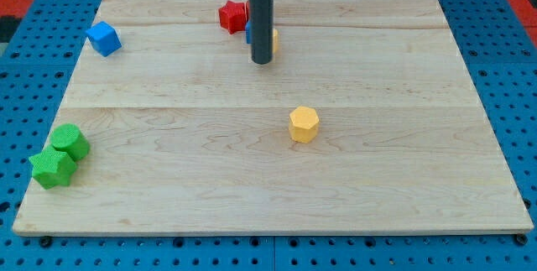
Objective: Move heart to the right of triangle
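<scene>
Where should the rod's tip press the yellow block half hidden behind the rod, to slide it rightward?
No grip, only pushing. Press the yellow block on its left side, coming from the view's left. Its shape is hidden. My tip sits just below it in the view; a blue block crowds that side.

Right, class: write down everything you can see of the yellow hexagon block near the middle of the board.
The yellow hexagon block is a small, thick, six-sided piece in solid matte yellow; it looks like painted wood or plastic. Its flat top faces up and its darker side faces show toward the view's bottom. It rests flat on the wooden board, slightly right of centre, standing alone: nothing touches it. My tip is well above it in the view, by the blocks near the top edge.
</scene>
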`<state>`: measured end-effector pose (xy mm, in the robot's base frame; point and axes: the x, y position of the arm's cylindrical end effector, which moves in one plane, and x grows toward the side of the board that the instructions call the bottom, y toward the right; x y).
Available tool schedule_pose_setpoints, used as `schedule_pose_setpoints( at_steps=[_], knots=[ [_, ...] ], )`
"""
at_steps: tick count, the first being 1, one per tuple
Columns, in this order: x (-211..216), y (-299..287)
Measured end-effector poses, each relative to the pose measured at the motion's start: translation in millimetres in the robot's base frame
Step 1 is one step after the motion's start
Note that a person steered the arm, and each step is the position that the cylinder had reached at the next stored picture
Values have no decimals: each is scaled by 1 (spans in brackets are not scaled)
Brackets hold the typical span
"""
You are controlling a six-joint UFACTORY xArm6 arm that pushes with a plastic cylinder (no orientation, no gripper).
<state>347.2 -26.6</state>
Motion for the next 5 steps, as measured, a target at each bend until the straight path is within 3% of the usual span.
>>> schedule_pose_setpoints(
  at_steps=[1,2,3,5],
  knots=[
    [-22,5],
    [-32,68],
    [-32,67],
    [-42,173]
  ],
)
